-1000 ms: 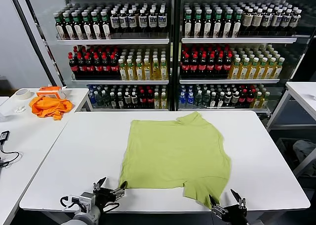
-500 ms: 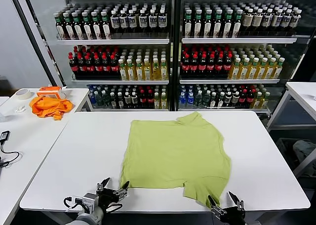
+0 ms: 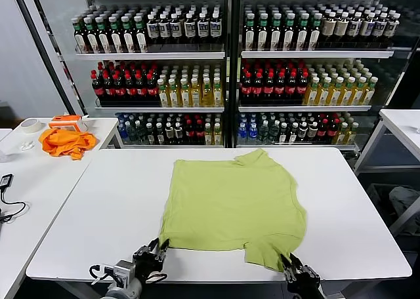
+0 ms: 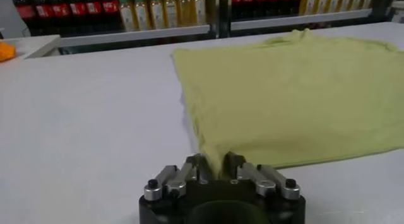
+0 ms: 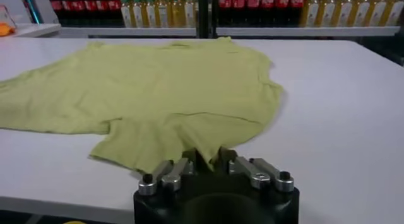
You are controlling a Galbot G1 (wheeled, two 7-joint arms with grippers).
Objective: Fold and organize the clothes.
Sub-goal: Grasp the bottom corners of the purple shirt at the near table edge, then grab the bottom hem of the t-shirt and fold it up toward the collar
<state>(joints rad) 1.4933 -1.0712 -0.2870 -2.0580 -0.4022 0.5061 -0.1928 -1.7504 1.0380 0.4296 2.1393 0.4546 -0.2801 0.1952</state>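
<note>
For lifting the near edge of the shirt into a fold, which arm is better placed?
Neither alone. The left pincer is closing on the near corner of the lime-green cotton T-shirt, and the right pincer is closing on its near sleeve, so both should lift together.

T-shirt (image 3: 233,204) print hidden; both arms cut off by frame edge.

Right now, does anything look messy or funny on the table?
A little. The lime yellow-green cotton T-shirt lies mostly flat on the white table, but it sits crooked, and one sleeve droops toward the near edge. Nothing looks spilled or torn.
</note>
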